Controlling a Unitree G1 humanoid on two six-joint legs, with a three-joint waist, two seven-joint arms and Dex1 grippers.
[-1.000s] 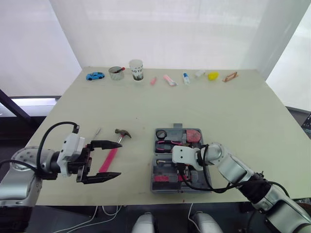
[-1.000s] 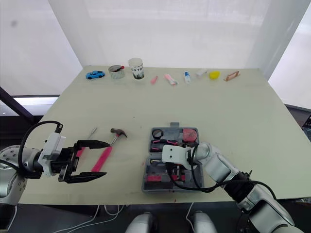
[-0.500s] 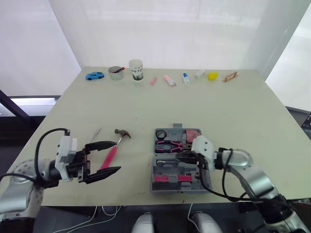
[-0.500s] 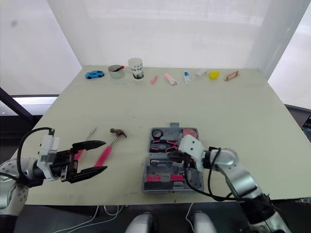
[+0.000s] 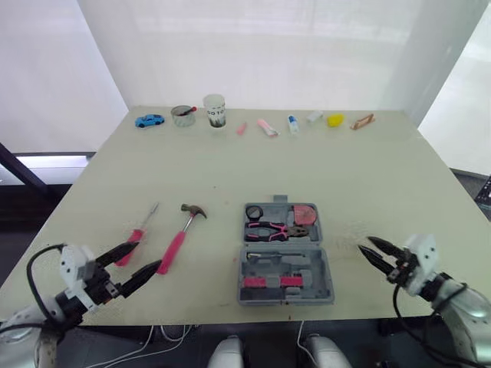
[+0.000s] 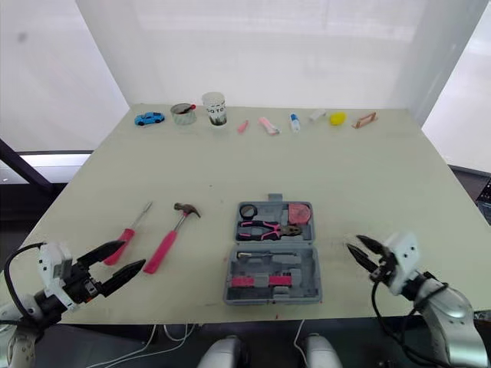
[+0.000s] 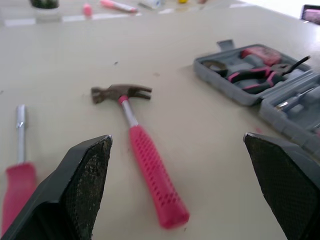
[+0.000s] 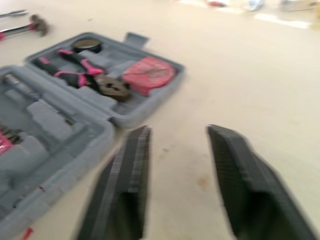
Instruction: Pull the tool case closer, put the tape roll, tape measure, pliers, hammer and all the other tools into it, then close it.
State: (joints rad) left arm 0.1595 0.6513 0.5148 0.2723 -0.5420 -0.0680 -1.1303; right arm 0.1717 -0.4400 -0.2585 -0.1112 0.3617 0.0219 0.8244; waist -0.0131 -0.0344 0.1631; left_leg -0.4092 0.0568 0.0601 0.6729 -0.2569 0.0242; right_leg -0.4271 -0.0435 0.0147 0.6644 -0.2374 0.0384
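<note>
While L fingers (image 7: 82,187) gape wide, hammer (image 7: 150,165) lies just ahead, untouched.

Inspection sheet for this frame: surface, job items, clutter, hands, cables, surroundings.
Surface: table, pale, a few small marks.
Job's things: case open near the front edge; tape roll, pliers and tape measure in its far half; hammer and screwdriver on the table to its left.
Clutter: toy car, tin, cup and small items along the far edge.
Hands: left hand open, empty, by the screwdriver handle; right hand open, empty, right of the case.
Cables: black cable looped at the left arm; white cables on the floor.
Surroundings: white curtain behind; dark frame at left.
</note>
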